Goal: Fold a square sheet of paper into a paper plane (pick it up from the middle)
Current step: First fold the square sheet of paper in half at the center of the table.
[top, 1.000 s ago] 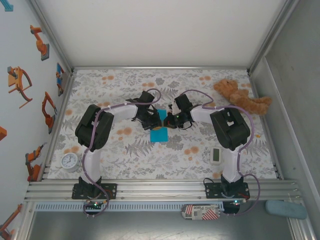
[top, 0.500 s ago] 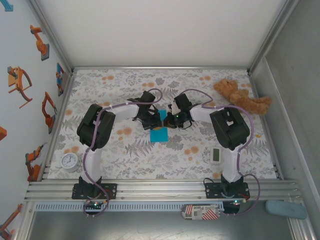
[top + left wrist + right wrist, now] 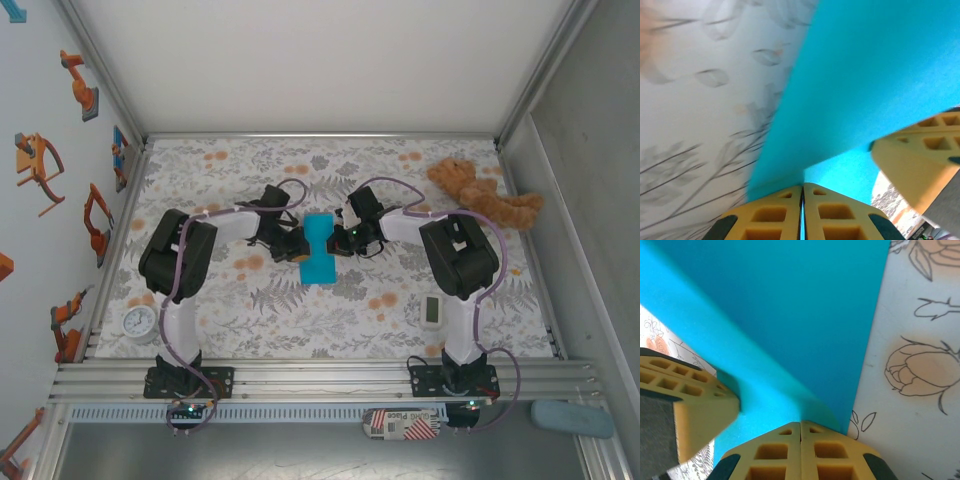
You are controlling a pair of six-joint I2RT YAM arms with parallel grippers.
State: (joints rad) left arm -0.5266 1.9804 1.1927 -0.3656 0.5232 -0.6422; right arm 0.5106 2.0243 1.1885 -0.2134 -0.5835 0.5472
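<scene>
The square sheet of paper (image 3: pixel 320 256), bright cyan, rests bent between my two grippers on the middle of the floral table. My left gripper (image 3: pixel 300 245) is shut on its left edge and my right gripper (image 3: pixel 340 240) is shut on its right edge. In the left wrist view the yellow fingers (image 3: pixel 775 215) meet on the paper (image 3: pixel 865 75), with the other gripper's finger (image 3: pixel 920 155) at the right. In the right wrist view the closed pads (image 3: pixel 770 452) pinch the sheet (image 3: pixel 790 305) beside a curved fold. A paper plane is out of view.
A brown teddy bear (image 3: pixel 485 195) lies at the back right. A white timer (image 3: pixel 431 310) sits near the right arm's base and a round clock (image 3: pixel 140 322) at the front left. Walls close in the table's left, back and right sides.
My left gripper has drawn back to the left, and more of the cyan sheet now shows between the two grippers. The right gripper has hardly moved.
</scene>
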